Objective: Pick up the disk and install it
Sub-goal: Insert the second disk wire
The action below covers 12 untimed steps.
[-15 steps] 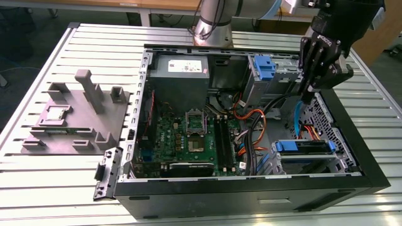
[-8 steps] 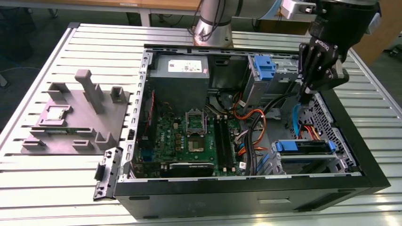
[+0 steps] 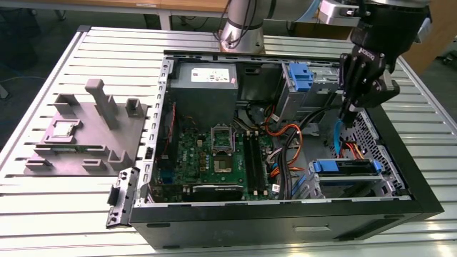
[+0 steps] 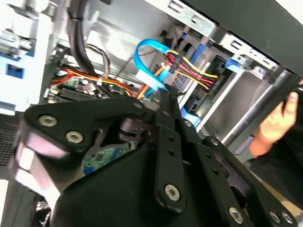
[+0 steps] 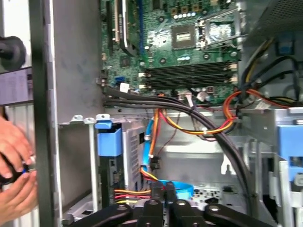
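Figure: gripper inside the open case (image 3: 286, 206). In the exterior view the gripper (image 3: 350, 119) is hanging over the drive-bay side of the case, on the exterior view's right, with its tips pointing down among the cables. Its fingers are lying drawn together in both wrist views, and no disk is sitting between them. Whether they are nipping a cable cannot be told.

The disk (image 3: 348, 167) is sitting in the lower bay near the case's front corner, blue carrier uppermost, below the gripper and apart from it. In the first wrist view the disk (image 5: 109, 142) is standing edge-on in its bay, with red and yellow wires (image 5: 132, 193) running to its end.

Risks, as judged from this arrangement:
- The blue cable (image 5: 177, 185) is looping just beside the fingertips. Any sideways travel is likely to be snagging it and tugging at its plug.
- The wires are crowding the same gap, so a catch there could be dragging the disk out of its seat.
- The board (image 3: 214, 155) is lying exposed beside the bay, and a swing that way could be striking its parts.
- A person's hands (image 5: 12, 156) are holding a small device beyond the case, away from the arm, and a reach inwards could be making a collision possible.
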Each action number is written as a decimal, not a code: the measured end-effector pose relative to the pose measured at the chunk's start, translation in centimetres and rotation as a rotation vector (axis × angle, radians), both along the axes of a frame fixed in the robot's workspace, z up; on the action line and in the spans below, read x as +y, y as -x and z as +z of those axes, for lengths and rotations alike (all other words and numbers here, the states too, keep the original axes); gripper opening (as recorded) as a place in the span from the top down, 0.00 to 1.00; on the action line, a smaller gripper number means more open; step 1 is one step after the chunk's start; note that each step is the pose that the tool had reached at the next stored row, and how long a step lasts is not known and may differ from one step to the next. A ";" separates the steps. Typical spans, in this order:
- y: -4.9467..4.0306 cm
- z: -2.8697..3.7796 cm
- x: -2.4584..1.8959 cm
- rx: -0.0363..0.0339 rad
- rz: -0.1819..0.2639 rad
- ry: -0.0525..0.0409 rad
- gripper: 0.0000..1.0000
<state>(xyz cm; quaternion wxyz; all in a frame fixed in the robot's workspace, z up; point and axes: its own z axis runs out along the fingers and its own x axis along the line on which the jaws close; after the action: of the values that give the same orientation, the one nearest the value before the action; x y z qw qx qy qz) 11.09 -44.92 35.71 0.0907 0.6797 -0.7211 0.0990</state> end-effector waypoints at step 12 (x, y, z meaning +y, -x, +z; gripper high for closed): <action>0.00 -0.39 0.00 -0.0014 -0.001 0.0738 0.84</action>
<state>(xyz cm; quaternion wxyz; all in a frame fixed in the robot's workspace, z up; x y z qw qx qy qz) 11.08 -44.92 35.32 0.1153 0.6756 -0.7172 0.1260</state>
